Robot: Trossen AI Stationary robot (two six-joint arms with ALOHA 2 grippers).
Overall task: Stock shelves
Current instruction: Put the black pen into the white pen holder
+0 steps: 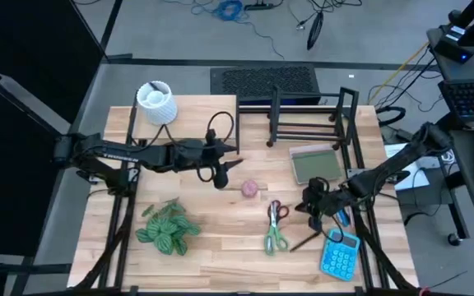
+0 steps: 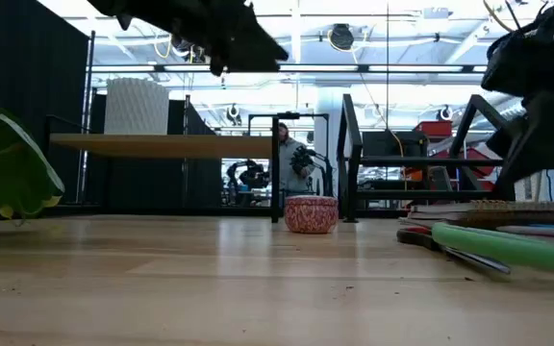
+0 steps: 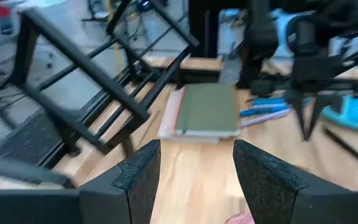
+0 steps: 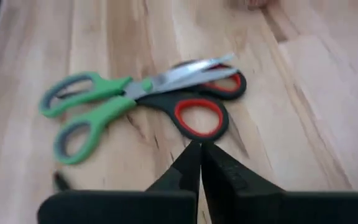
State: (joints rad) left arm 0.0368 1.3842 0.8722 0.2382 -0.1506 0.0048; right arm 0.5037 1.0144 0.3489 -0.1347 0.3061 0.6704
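With fingers pressed together and empty, the right gripper [image 4: 200, 149] hovers near the scissors [image 4: 148, 99], probably lining up a pick, while the left gripper [image 3: 194, 165] waits spread wide above the pink tin [image 1: 249, 188].

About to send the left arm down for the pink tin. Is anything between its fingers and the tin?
Nothing visible. The left gripper, fingers open, hovers just beside the pink tin with only bare table between. The scissors lie farther off, near the right gripper.
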